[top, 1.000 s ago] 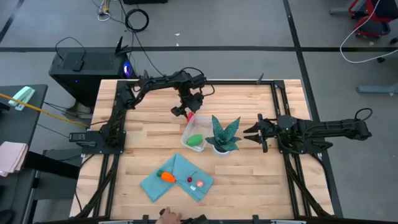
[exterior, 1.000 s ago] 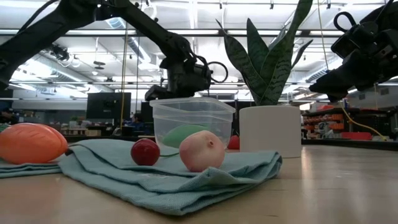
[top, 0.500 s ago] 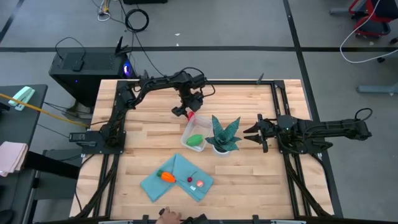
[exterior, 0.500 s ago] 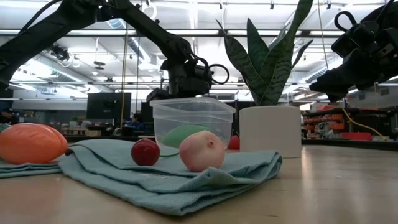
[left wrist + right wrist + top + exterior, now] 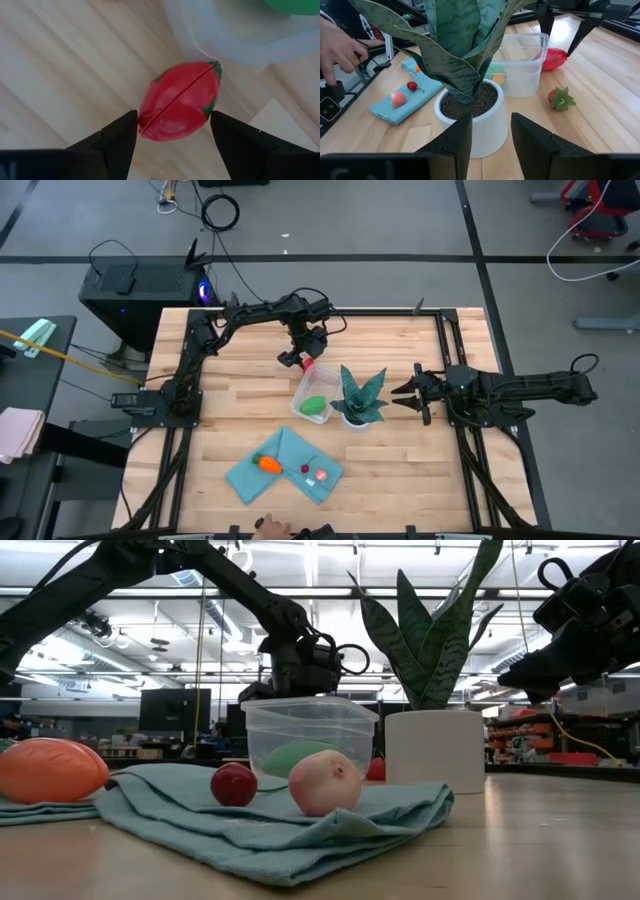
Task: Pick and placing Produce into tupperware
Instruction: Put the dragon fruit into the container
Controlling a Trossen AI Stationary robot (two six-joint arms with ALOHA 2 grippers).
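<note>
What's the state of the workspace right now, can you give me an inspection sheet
Surface: pale wooden table, scuffed.
Job's things: clear plastic tupperware holds a green oval food; red pepper-like toy on the table beside it; orange carrot piece, red cherry and pink peach on a teal cloth; small strawberry on the table.
Clutter: spiky plant in white pot.
Grippers: left gripper open, straddling the pepper; right gripper open by the plant.
Cables: on floor.
Surroundings: a person's hand.
</note>
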